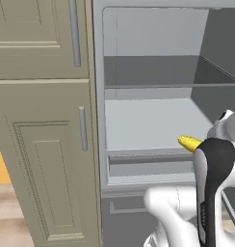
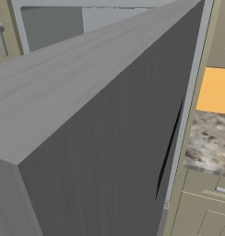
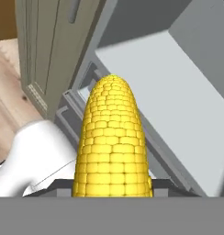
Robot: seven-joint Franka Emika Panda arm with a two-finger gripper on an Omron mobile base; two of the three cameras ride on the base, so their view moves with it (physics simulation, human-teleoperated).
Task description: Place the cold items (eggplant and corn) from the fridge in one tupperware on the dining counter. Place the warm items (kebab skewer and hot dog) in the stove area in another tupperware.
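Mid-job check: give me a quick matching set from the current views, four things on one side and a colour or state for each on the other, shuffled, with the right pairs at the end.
Things:
1. corn
2. fridge shelf
3. tall cabinet door
4. gripper

Colours or states:
A. beige, shut, with a vertical bar handle
B. yellow, held with its tip pointing away from the hand
C. pale grey and bare
D. shut on the cob's base

Pairs: 1-B, 2-C, 3-A, 4-D

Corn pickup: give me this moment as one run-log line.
phase: carry | gripper: shut on corn | place: in front of open fridge
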